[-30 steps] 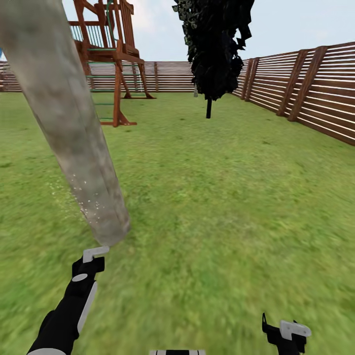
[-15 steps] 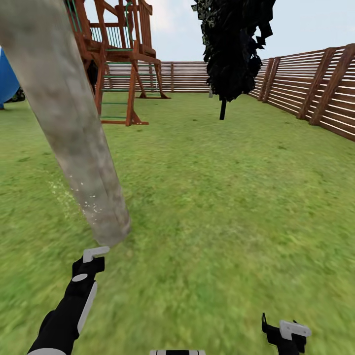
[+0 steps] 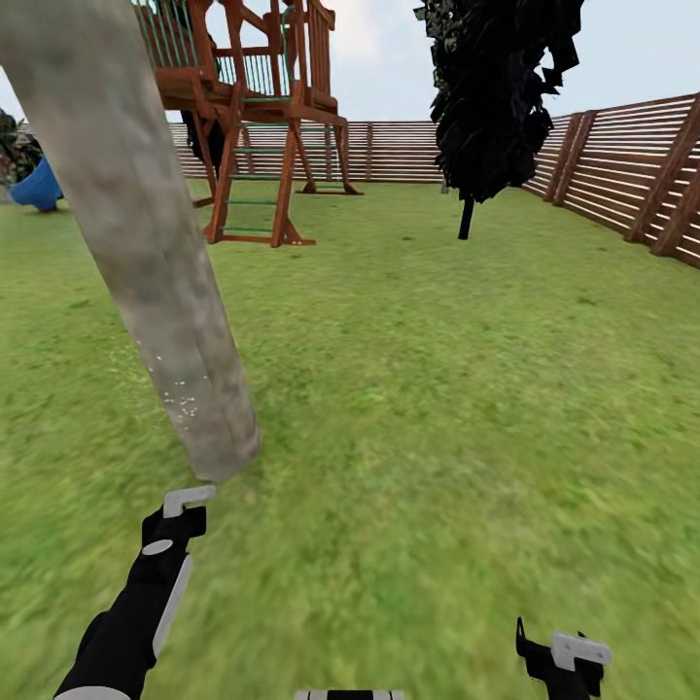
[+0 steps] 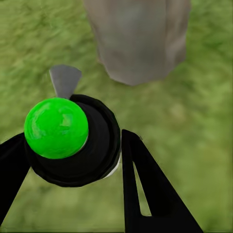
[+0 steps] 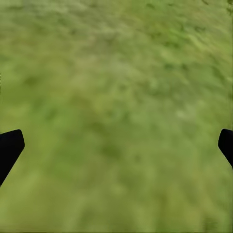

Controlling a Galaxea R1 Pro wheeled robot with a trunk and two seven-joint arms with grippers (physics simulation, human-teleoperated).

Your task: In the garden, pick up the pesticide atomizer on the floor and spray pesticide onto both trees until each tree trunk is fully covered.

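On the lawn (image 3: 437,389) by the tree trunk (image 3: 146,243), no readable writing anywhere. I'm reaching my left gripper (image 4: 73,160) out toward the trunk base, fingers clamped around the green-capped pesticide atomizer (image 4: 58,127). I'm keeping my right gripper (image 5: 116,145) low over grass, fingers spread wide, holding nothing.

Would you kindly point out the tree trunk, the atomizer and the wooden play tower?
tree trunk (image 3: 146,243), head view, mid-shaft.
atomizer (image 4: 56,127), left wrist view, green cap.
play tower (image 3: 255,97), head view, ladder frame.
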